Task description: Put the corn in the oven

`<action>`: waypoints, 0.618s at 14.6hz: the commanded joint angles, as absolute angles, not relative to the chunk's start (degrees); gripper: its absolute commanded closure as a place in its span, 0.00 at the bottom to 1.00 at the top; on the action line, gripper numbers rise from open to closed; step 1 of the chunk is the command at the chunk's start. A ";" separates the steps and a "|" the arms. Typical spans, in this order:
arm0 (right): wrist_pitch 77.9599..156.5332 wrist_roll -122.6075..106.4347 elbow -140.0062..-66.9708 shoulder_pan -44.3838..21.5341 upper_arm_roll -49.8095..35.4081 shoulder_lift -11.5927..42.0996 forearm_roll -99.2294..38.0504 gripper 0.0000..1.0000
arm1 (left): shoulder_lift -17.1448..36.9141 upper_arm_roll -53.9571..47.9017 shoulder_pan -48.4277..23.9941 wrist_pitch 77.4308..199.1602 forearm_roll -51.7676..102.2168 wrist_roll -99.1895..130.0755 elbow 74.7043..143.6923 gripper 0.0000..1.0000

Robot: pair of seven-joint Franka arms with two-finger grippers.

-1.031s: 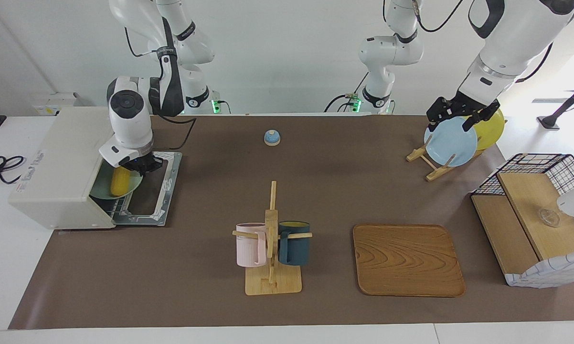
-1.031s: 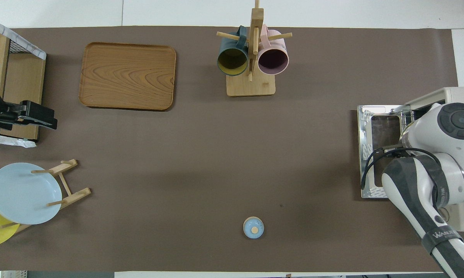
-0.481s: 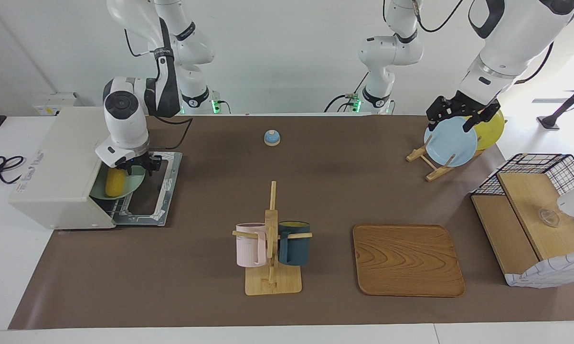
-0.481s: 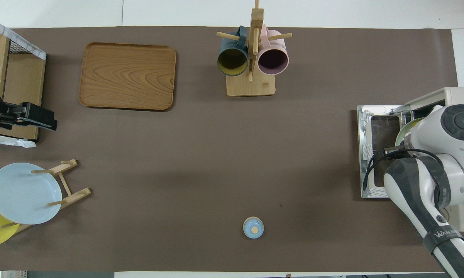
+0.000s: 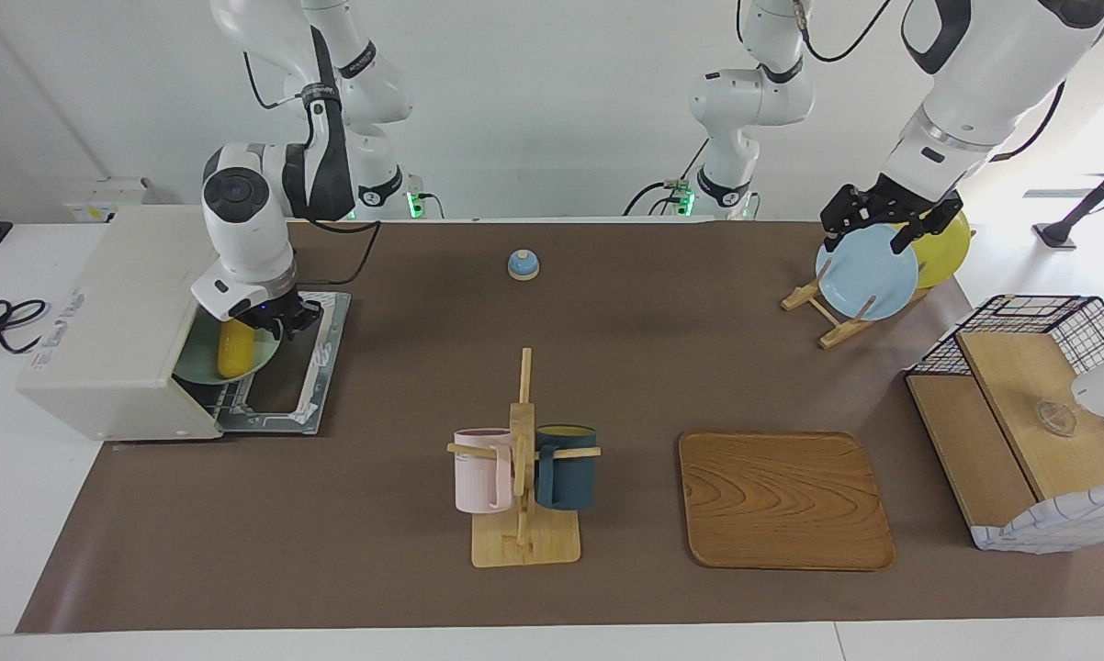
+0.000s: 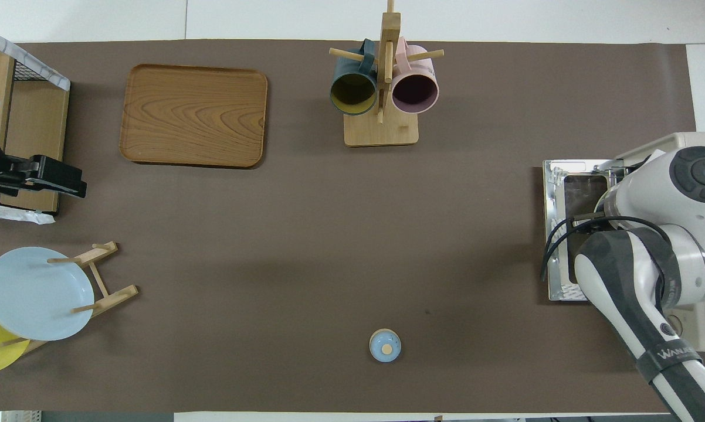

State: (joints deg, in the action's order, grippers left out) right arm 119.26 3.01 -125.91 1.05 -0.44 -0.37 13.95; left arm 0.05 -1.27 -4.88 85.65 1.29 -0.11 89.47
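The cream-white oven (image 5: 102, 312) stands at the right arm's end of the table with its glass door (image 5: 318, 367) folded down flat. The yellow corn (image 5: 235, 349) lies on a pale green plate (image 5: 198, 353) that sits in the oven's mouth on the wire rack. My right gripper (image 5: 276, 323) is over the open door, closing on the plate's outer rim. In the overhead view the right arm hides the corn and plate; the oven (image 6: 675, 146) shows there. My left gripper (image 5: 869, 234) waits, open and empty, over the plate rack; it also shows in the overhead view (image 6: 53, 179).
A blue bell (image 5: 523, 264) sits near the robots at mid-table. A wooden mug tree (image 5: 524, 459) holds a pink and a dark blue mug. A wooden tray (image 5: 784, 500) lies beside it. A rack holds a blue plate (image 5: 866, 273) and a yellow plate (image 5: 947, 248). A wire-framed wooden basket (image 5: 1020, 431) stands at the left arm's end.
My right gripper drew the plate with the corn a little out of the oven. The left arm has not moved.
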 commanded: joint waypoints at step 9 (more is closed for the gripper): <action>115.90 13.97 -124.87 -7.03 -0.70 0.09 5.82 1.00 | -0.44 -1.49 -4.39 85.25 0.88 -0.79 89.65 0.00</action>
